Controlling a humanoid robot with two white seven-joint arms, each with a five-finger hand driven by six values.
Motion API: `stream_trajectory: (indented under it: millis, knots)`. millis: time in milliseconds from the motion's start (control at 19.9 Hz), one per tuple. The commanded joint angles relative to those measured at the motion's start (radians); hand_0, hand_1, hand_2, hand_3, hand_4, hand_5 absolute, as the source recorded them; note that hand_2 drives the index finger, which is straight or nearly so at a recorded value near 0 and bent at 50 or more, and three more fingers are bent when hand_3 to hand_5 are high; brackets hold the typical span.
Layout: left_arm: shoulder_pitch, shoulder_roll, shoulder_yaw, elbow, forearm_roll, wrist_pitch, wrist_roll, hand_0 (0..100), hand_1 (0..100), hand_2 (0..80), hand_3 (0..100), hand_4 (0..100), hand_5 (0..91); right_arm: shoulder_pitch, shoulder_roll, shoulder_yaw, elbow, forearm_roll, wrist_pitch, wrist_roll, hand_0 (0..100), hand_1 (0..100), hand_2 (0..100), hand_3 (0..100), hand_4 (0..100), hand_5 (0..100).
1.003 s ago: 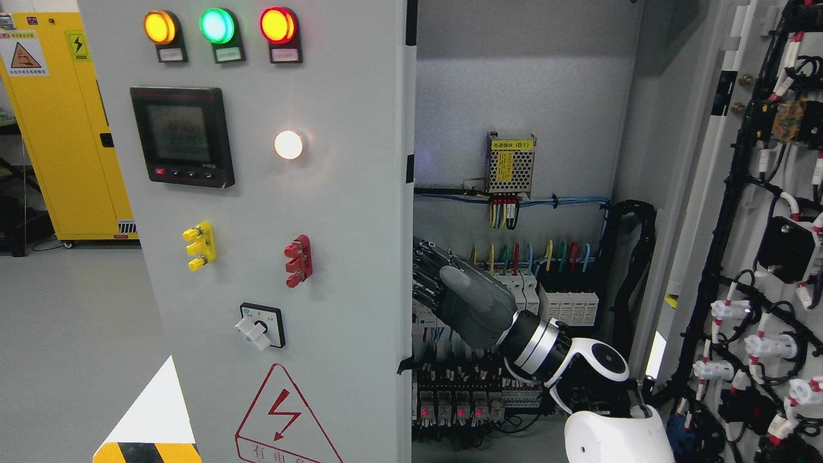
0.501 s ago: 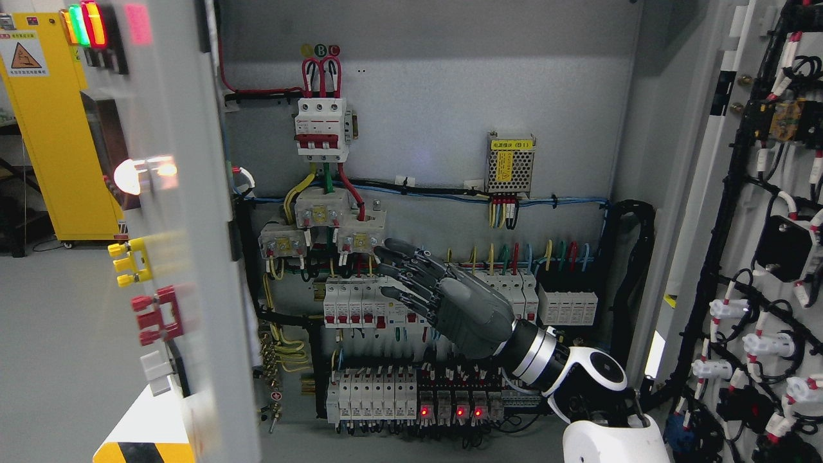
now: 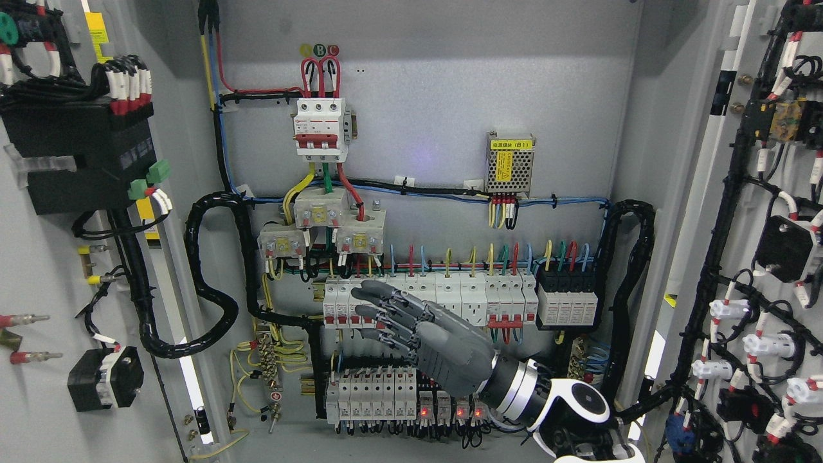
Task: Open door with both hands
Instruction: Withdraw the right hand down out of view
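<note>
Grey metal left door [image 3: 38, 257], inner wiring showing, swung wide at far left — well apart from my right hand [image 3: 418, 334] | grey fingers [image 3: 379, 302] spread, holding nothing, pointing left | grey right door [image 3: 739, 257] open too — left hand unseen

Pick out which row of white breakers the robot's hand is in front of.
The upper row of breakers, below the coloured wire loops: the right hand overlaps its left end with fingers spread. The lower row of breakers sits beneath the hand.
</note>
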Motion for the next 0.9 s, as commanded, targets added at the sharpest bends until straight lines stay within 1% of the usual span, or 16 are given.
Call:
stream_trajectory:
  millis: [0,251,401,451,551,602,752,852]
  knots:
    - [-0.001,-0.001,0.0,0.0,-0.002,-0.004,0.0,12,56,0.0,0,0,0.0,0.046,0.001,0.177,-0.041,-0.001,-0.006,-0.008,0,50,4,0,0,0]
    - [-0.001,-0.003,0.0,0.0,-0.002,-0.005,0.0,12,56,0.0,0,0,0.0,0.049,0.003,0.239,-0.055,-0.001,-0.006,-0.008,0,50,4,0,0,0]
    - [-0.001,-0.013,0.0,0.0,-0.002,-0.004,-0.001,12,56,0.0,0,0,0.0,0.068,0.004,0.309,-0.061,-0.001,-0.008,-0.013,0,50,4,0,0,0]
    - [-0.001,-0.013,0.0,0.0,-0.002,-0.005,0.0,12,56,0.0,0,0,0.0,0.071,0.004,0.334,-0.064,-0.001,-0.008,-0.02,0,50,4,0,0,0]
    - [-0.001,-0.013,0.0,0.0,-0.002,-0.005,0.0,12,56,0.0,0,0,0.0,0.075,0.011,0.38,-0.076,-0.002,-0.01,-0.057,0,50,4,0,0,0]
    - [-0.002,-0.013,0.0,0.0,-0.002,-0.005,0.0,12,56,0.0,0,0,0.0,0.075,0.018,0.395,-0.078,-0.004,-0.01,-0.063,0,50,4,0,0,0]
    - [-0.004,-0.013,0.0,-0.002,-0.002,-0.004,0.0,12,56,0.0,0,0,0.0,0.075,0.024,0.44,-0.101,-0.026,-0.011,-0.065,0,50,4,0,0,0]
    - [-0.005,-0.018,0.0,-0.002,-0.002,-0.004,0.0,12,56,0.0,0,0,0.0,0.077,0.026,0.467,-0.128,-0.095,-0.011,-0.072,0,50,4,0,0,0]
